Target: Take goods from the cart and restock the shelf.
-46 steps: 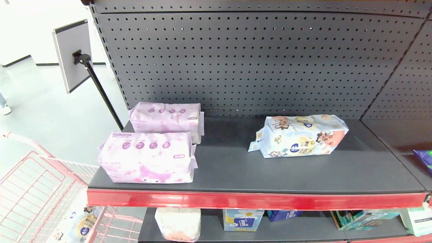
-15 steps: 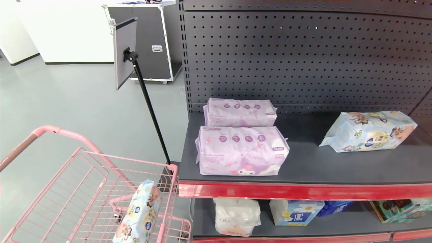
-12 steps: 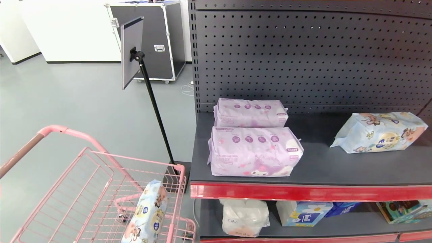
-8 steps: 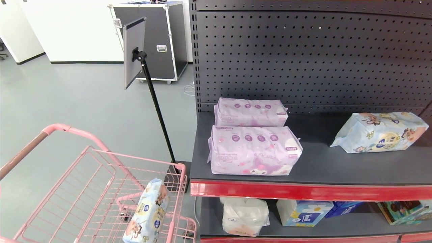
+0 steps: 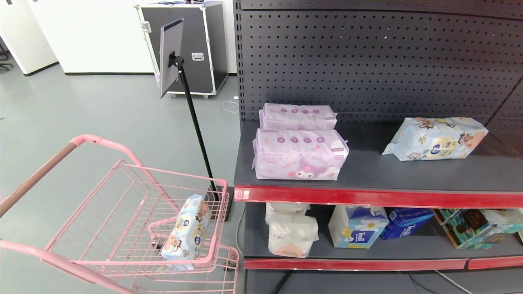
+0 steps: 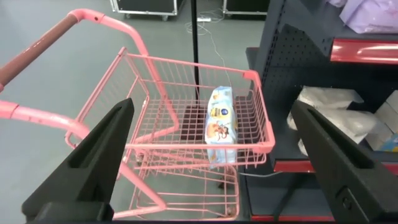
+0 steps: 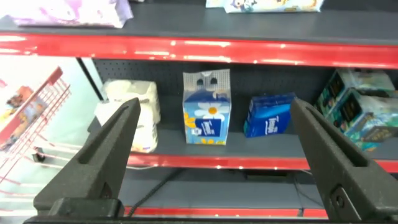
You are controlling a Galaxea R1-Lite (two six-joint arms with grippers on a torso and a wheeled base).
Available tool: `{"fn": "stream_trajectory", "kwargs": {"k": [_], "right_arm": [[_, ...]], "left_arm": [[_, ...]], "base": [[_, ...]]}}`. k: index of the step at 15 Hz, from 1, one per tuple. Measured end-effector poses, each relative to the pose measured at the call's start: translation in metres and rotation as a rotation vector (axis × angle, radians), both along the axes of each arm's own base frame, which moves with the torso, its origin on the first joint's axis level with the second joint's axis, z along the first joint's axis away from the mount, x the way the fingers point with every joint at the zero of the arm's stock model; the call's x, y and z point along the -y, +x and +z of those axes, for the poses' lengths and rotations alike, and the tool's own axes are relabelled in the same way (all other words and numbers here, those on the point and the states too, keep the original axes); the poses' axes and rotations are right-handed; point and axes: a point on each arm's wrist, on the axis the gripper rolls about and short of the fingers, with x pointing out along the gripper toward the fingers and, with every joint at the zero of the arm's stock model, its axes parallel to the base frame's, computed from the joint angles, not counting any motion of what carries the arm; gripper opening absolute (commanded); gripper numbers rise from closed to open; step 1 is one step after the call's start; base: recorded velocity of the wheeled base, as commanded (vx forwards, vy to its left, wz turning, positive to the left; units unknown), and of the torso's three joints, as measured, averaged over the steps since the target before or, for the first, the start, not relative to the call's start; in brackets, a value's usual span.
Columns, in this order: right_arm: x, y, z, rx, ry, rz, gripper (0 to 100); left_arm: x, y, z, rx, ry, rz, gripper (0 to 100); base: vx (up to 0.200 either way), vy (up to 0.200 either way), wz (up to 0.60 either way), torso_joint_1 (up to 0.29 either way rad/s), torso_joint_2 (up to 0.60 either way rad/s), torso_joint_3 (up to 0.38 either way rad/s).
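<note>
Left gripper [image 6: 211,104], fingers spread wide and holding nothing, points nearly level toward the pink cart [image 6: 186,62]. Inside it, a pale-blue cartoon-printed pack [image 6: 222,124] stands on edge at the basket end nearest the shelf [image 5: 367,197], which stands just beside the cart. Right gripper [image 7: 214,102], likewise spread and empty, faces the lower board on the shelf side of the cart (a white pack [image 7: 134,115], a daisy-printed box [image 7: 207,106] and a dark-blue pack [image 7: 268,115] stand in a row outward from the cart). On the upper board, a front purple pack [image 5: 300,159] and a rear purple pack [image 5: 298,116] lie at the cart end. A second pale-blue pack [image 5: 435,139] lies farther from the cart.
</note>
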Motion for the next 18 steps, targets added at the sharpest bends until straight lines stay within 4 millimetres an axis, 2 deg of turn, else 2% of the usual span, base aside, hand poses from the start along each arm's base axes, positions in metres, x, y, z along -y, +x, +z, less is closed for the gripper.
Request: {"fn": "stream_trajectory", "kwargs": {"k": [9,15,18], "right_arm": [[0.0000,0.0000,-0.0001,-0.001,0.000,0.000,100],[0.0000,0.0000,-0.0002,-0.001,0.000,0.000,100],[0.0000,0.0000,-0.0002,-0.001,0.000,0.000,100]], "left_arm": [[0.0000,0.0000,0.0000,0.000,0.000,0.000,100],[0.0000,0.0000,0.0002,0.002,0.001,-0.001,100],[0.0000,0.0000,0.0002,0.002,0.001,-0.001,100]], "base": [[0.000,0.000,0.00,0.000,0.00,0.000],[0.200,0.000,0.00,0.003,0.00,0.005],[0.000,0.000,0.00,0.000,0.00,0.000]]}}
